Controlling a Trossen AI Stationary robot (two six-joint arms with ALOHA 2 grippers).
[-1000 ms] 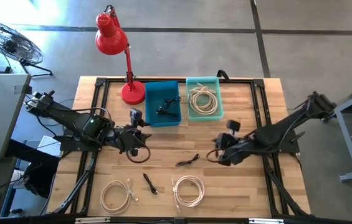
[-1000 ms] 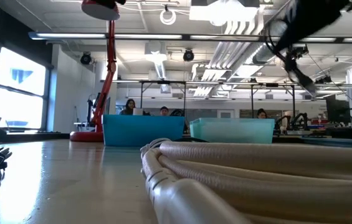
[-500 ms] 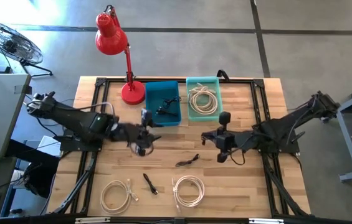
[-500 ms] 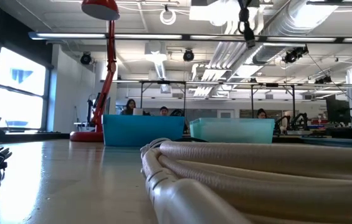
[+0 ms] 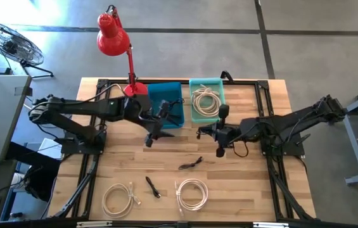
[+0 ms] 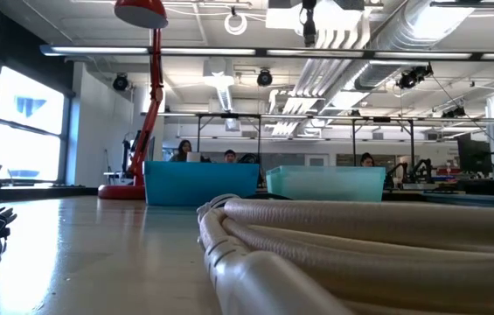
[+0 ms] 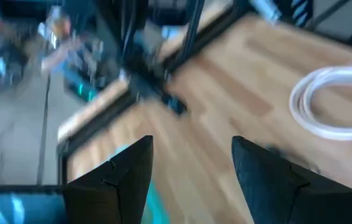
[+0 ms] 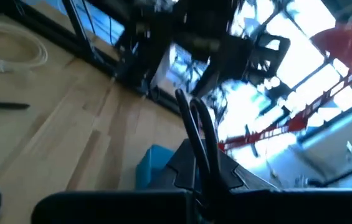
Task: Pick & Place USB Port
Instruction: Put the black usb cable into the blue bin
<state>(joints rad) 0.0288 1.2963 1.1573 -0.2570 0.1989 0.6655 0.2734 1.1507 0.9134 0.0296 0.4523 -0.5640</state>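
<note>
I can read no text, label, brand or number on anything on or around my table.

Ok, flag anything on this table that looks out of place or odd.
Nothing looks damaged or spilled. Cables just lie unsorted on the table: two white coils and two black cables near the front, while both bins at the back already hold cables.

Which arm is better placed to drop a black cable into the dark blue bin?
Likely right: the right gripper appears shut on a thin black cable. The left gripper, by the dark blue bin, is open and empty.
</note>
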